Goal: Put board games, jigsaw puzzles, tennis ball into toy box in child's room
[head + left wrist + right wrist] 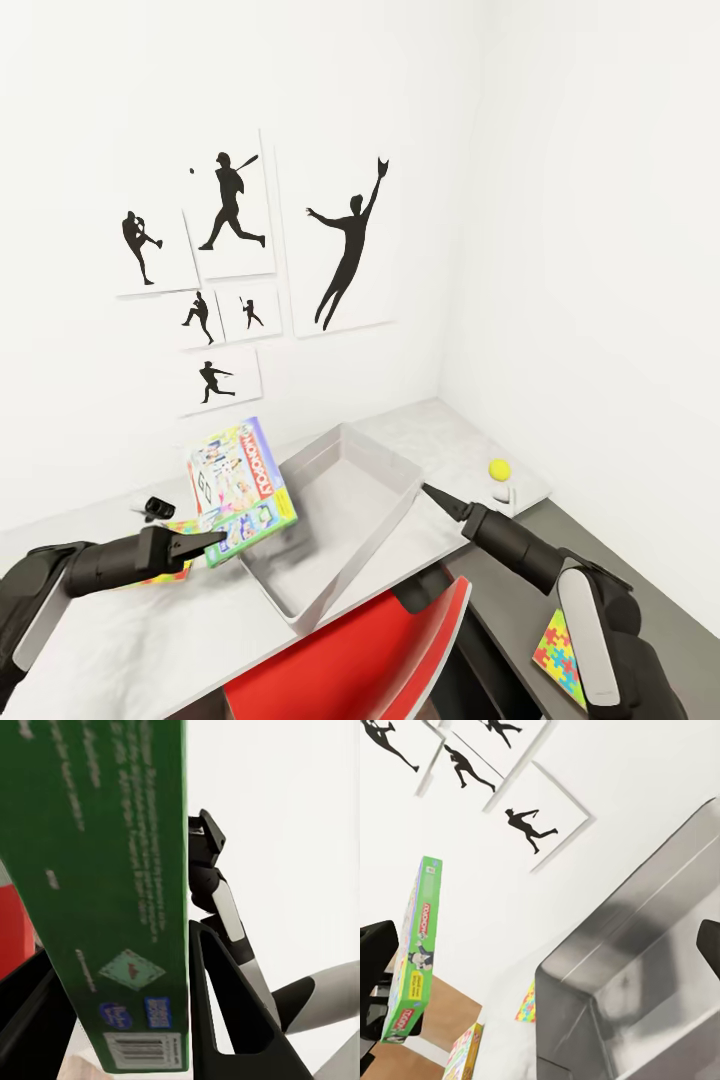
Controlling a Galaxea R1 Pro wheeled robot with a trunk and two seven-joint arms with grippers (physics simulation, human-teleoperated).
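Left gripper (200, 547), dark w/ two black fingers, is clamped on the lower edge of the white-green "Monopoly" board game box (240, 490). Box is held up in the air, tilted, printed face toward the head cam, just left of and partly over the bin's left rim. Left wrist view: box's green side w/ barcode (112, 892) sits between the two fingers (232, 1020), touching them.

Under the left arm, a multicoloured flat jigsaw square (172, 570) lies on the long pale grey-white table top (150, 640); mostly hidden by the arm. Something small and dark shows behind the gripper, can't tell what.

Centre: light grey rectangular plastic toy box (345, 520) w/ sloping sides stands on the table. Red chair back (350, 660) in front of it.

Black sports silhouette prints (345, 245) hang on the white wall.

Right gripper (440, 497) hovers just past the bin's right rim, tip pointing at it, holding nothing; fingers are wide open. Right wrist view shows the bin corner (607, 967) close up.

Far right: small yellow-green tennis ball (499, 469) near the table's far right end, well apart from the bin. 2nd jigsaw square (560, 660) lower right by the right arm, on a dark grey surface.
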